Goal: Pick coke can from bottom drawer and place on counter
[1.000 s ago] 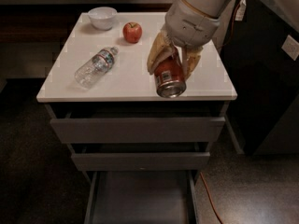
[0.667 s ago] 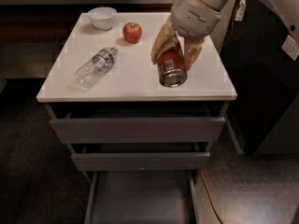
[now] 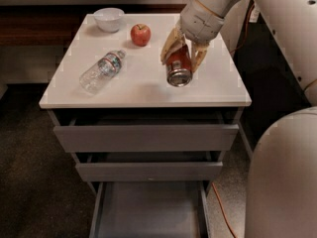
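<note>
gripper (image 3: pixel 181 59) is pinching the coke can (image 3: pixel 179 72) tight and carrying it farther in over the counter (image 3: pixel 138 86), away from the open bottom drawer (image 3: pixel 148 209), so it is getting ready to set it down.

Bright light on white counter (image 3: pixel 143 89), soft shadow beneath gripper (image 3: pixel 180 62) clasping coke can (image 3: pixel 179 75) at counter's right side, dim floor (image 3: pixel 29 182) around counter.

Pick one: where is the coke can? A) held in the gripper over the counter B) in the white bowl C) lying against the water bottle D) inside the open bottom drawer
A: the gripper is shut on the coke can over the right side of the counter; the bottom drawer stands open, no can showing inside.
</note>
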Controlling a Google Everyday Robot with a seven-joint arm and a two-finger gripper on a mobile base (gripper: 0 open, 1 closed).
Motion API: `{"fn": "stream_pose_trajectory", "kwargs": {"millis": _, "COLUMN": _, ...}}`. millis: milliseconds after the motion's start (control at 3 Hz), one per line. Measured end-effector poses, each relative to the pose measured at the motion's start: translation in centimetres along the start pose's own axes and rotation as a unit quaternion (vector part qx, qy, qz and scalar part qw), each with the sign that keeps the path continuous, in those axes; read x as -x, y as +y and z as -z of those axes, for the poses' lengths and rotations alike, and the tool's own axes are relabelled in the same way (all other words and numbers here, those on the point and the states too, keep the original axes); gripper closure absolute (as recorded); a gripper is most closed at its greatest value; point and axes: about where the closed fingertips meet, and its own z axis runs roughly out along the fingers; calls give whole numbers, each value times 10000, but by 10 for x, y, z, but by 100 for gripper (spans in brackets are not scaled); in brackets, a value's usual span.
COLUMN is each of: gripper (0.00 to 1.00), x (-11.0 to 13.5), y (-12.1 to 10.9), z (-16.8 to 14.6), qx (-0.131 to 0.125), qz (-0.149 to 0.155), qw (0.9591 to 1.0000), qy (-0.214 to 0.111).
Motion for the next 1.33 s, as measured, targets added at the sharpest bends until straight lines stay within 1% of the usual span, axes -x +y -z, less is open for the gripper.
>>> {"fn": "stream_pose_trajectory", "kwargs": {"millis": 333, "gripper": 97, "x": -18, "y": 15, "z": -27, "qx": 174, "qz": -122, "qw": 9997, "qy": -148}}
{"fn": "stream_pose_trajectory", "kwargs": {"millis": 667, "gripper": 74, "x": -34, "y": 24, "z": -42, "qx": 376, "qz": -168, "qw": 9990, "qy": -151}}
{"fn": "stream_pose_trajectory", "kwargs": {"millis": 1333, "gripper": 28, "x": -66, "y": 30, "z": -65, "qx": 541, "qz": -218, "qw": 9982, "qy": -133}}
